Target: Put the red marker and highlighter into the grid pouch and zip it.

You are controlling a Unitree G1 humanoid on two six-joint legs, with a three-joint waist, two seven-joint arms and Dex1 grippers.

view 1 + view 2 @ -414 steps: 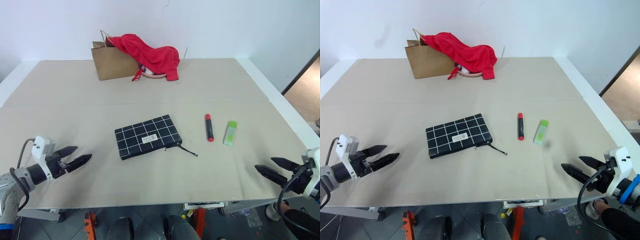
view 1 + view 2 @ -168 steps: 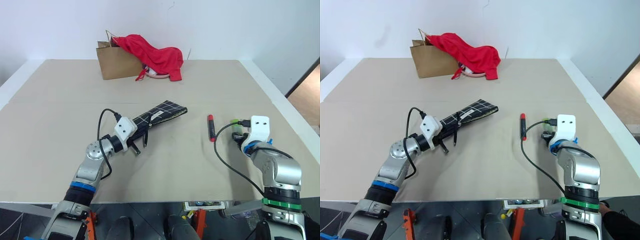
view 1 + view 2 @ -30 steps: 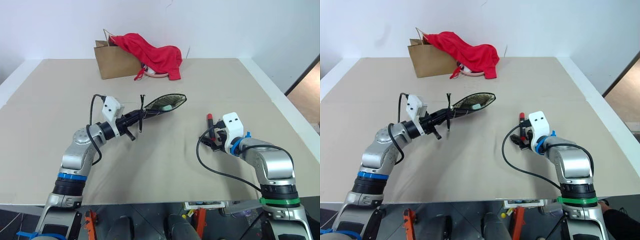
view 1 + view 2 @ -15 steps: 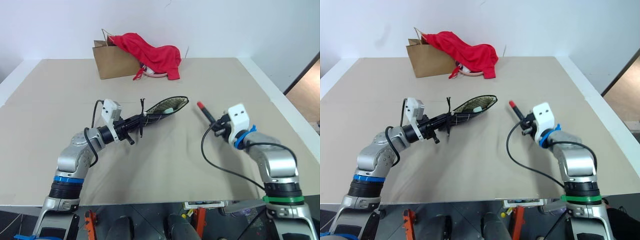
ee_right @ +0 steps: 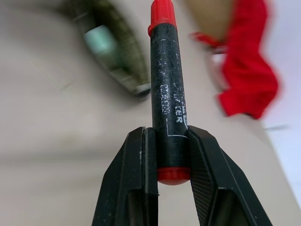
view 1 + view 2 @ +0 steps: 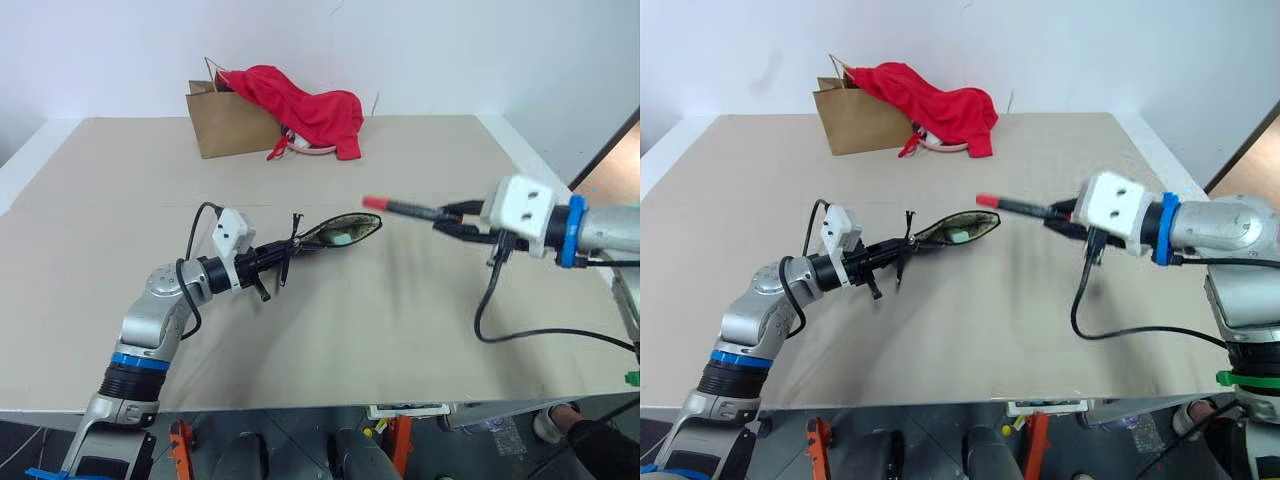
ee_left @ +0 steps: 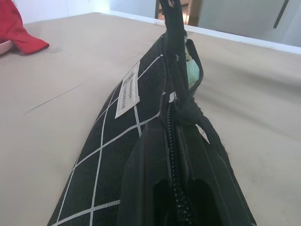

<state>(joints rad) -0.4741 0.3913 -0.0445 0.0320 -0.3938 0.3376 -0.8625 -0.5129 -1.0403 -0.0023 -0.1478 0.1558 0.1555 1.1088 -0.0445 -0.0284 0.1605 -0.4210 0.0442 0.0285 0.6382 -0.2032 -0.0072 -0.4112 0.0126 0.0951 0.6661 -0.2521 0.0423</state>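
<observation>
Even, bright, diffuse light over whole table (image 6: 420, 330); I see no glare. Soft shadows only: faint patch under right gripper (image 6: 452, 218), thin one beneath grid pouch (image 6: 335, 232). Head views sharp, red marker (image 6: 400, 207) slightly motion-smeared. Right wrist view: marker crisp, background heavily blurred. Left wrist view: near fingers (image 7: 146, 188) dark, soft; far table edge washed out.

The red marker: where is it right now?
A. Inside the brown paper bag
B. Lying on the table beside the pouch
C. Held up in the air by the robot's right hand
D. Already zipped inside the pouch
C. The right hand grips the red marker by its back end, above the table, its tip aimed toward the open mouth of the grid pouch, where the highlighter already sits.
</observation>
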